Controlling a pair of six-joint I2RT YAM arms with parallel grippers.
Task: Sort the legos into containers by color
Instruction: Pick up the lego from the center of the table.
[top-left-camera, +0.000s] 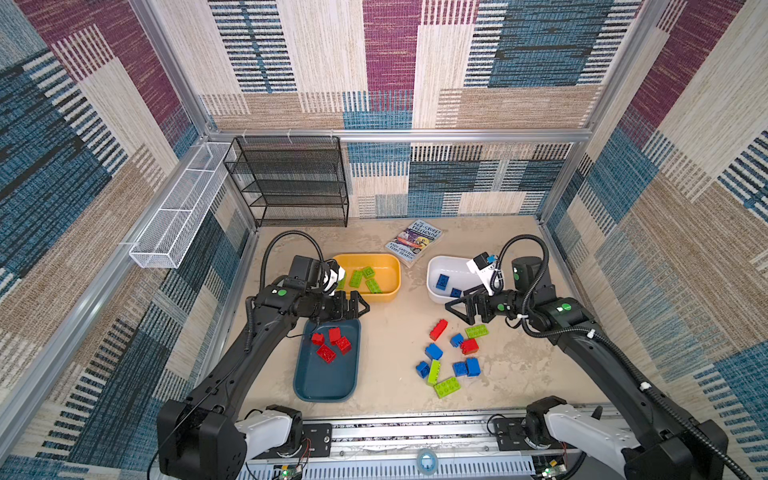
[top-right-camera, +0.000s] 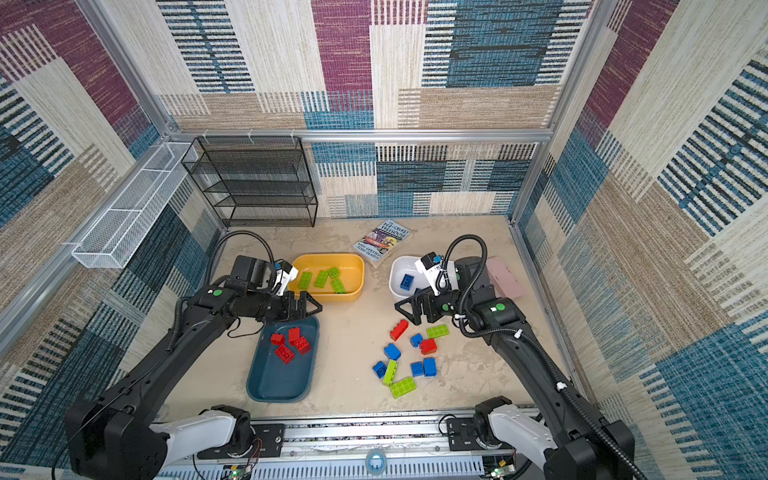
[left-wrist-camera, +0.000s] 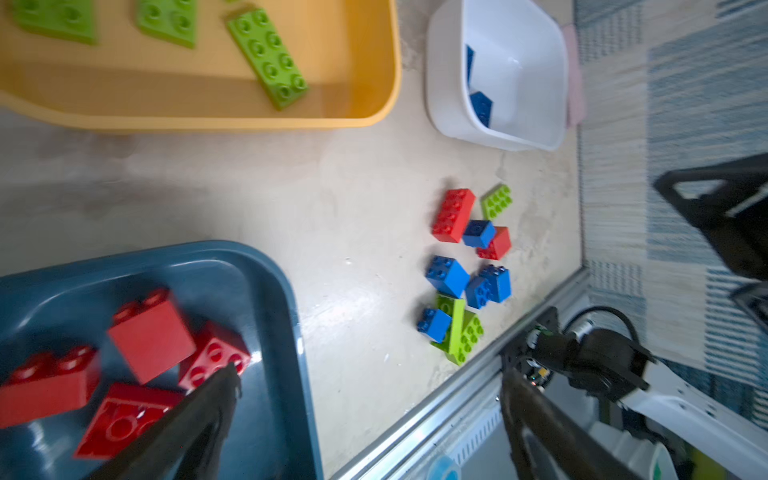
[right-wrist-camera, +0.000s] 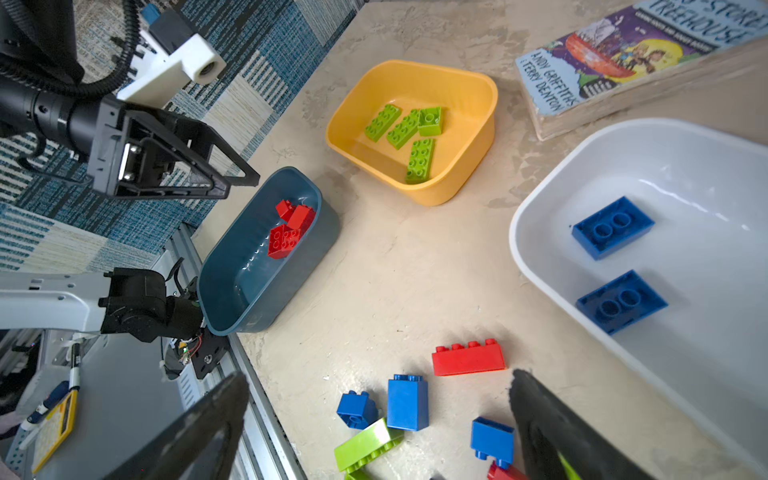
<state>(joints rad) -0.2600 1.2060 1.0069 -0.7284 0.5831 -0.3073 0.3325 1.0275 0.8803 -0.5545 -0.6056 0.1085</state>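
left claw (top-left-camera: 360, 308): wide, nothing between the fingers, sitting over the far end of the teal bin (top-left-camera: 328, 386). That bin has four red bricks (top-left-camera: 331, 345) bunched at the same end.

right claw (top-left-camera: 458, 312): also wide and empty, over the bench (top-left-camera: 390, 340) at the near edge of the white bin (top-left-camera: 436, 266). The white bin holds two blue bricks (top-left-camera: 442, 281); the right wrist view shows both underside up.

The yellow bin (top-left-camera: 388, 266) holds four green bricks (top-left-camera: 360, 278).

The loose pile (top-left-camera: 451, 359) lies on the bench between the teal bin and the right arm: five blue, three green, two red, several touching. The long red brick (top-left-camera: 438, 329) lies closest to the right claw.
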